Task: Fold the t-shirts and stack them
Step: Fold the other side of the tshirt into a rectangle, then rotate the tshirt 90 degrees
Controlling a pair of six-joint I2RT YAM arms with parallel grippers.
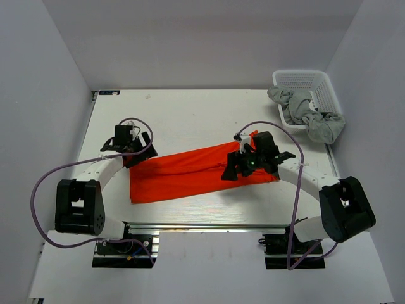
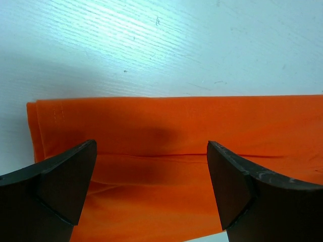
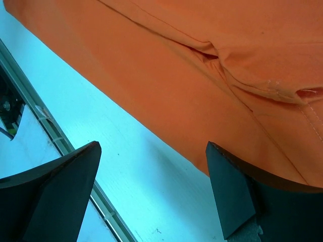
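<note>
The orange-red t-shirt (image 1: 183,174) lies on the white table folded into a long band running left to right. My left gripper (image 1: 136,159) is open over its left end; in the left wrist view the shirt (image 2: 176,126) fills the space between the spread fingers (image 2: 60,181) of that gripper (image 2: 151,186). My right gripper (image 1: 232,171) is open at the band's right part. In the right wrist view that gripper (image 3: 151,191) is over bare table, next to the shirt's near edge (image 3: 202,65). Pale grey t-shirts (image 1: 305,114) hang crumpled out of the basket.
A white lattice basket (image 1: 300,74) stands at the back right corner, with grey cloth spilling over its front rim. A metal rail (image 1: 209,226) runs along the table's near edge and also shows in the right wrist view (image 3: 55,141). Grey walls enclose the table.
</note>
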